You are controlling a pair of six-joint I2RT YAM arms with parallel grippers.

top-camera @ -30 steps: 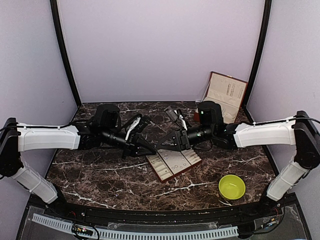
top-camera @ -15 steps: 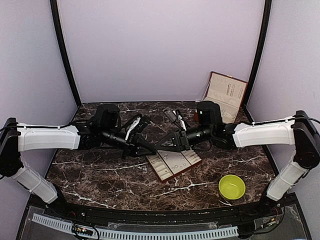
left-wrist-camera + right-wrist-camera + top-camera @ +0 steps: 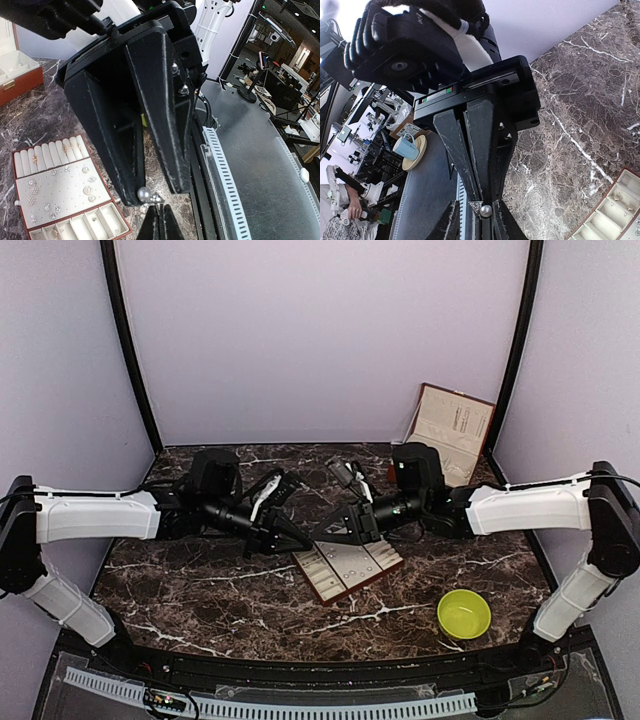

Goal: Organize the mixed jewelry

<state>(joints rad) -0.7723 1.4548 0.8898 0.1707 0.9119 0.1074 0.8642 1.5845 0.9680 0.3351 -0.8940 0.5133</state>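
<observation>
My two grippers meet tip to tip above the table, just beyond the far-left corner of the cream-lined compartment tray [image 3: 322,586]. My left gripper [image 3: 303,537] is shut on a small pearl stud earring [image 3: 144,194] with a silvery triangle. The left wrist view shows its own tips [image 3: 157,214] pinched together below the pearl. My right gripper [image 3: 319,533] is open, its fingers either side of the pearl [image 3: 485,210]. Several other tiny silvery studs [image 3: 34,189] and rings lie in the tray [image 3: 65,181].
A yellow-green bowl [image 3: 463,613] sits at the front right. The reddish-brown box [image 3: 452,430] stands open at the back right, and shows in the left wrist view [image 3: 15,75]. The tray's corner [image 3: 615,210] shows in the right wrist view.
My right gripper has edged left toward the left gripper's tip. The left arm has barely moved.
</observation>
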